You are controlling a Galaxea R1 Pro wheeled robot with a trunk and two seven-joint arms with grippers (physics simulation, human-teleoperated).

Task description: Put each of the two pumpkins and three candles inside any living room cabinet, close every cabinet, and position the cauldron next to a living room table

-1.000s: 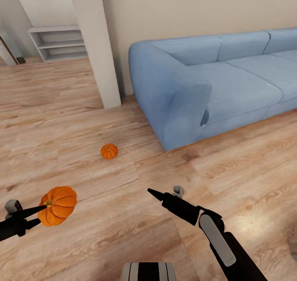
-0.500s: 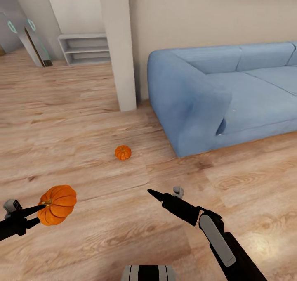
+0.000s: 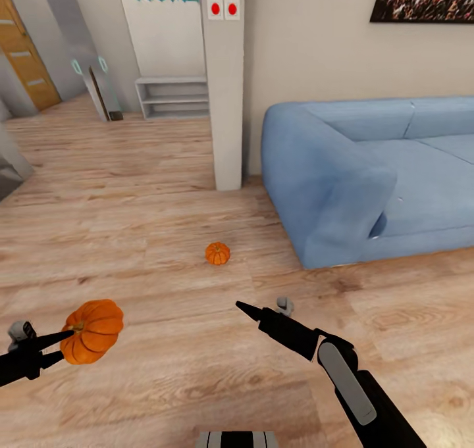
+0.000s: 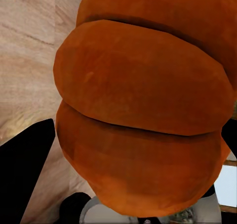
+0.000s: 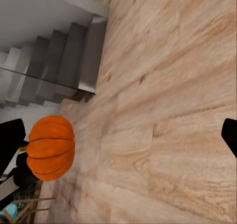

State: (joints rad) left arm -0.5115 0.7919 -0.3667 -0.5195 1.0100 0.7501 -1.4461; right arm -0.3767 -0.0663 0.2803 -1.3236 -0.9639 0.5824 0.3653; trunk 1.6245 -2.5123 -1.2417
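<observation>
My left gripper [image 3: 64, 343] is shut on a bright orange ribbed pumpkin [image 3: 93, 330], held above the wood floor at the lower left. The left wrist view shows that pumpkin [image 4: 143, 110] pressed close between the black fingers [image 4: 24, 169]. It also appears in the right wrist view as the held pumpkin [image 5: 50, 147]. A second, smaller-looking pumpkin [image 3: 217, 253] sits on the floor ahead, in front of a white pillar and left of a sofa. My right gripper [image 3: 262, 307] hovers over bare floor, its fingers [image 5: 11, 135] spread wide with nothing between them. Candles, cabinet, cauldron and table are out of view.
A blue sofa [image 3: 342, 172] fills the right side. A white pillar [image 3: 224, 106] stands just left of it, with a low white shelf [image 3: 172, 97] behind. A wooden door [image 3: 25, 53] is at the far left. Grey stairs [image 5: 54, 61] appear in the right wrist view.
The whole head view has shifted: sofa, pillar and floor pumpkin now sit further right and look farther off, with more wall showing. Both arms hold their pose, pumpkin still gripped.
</observation>
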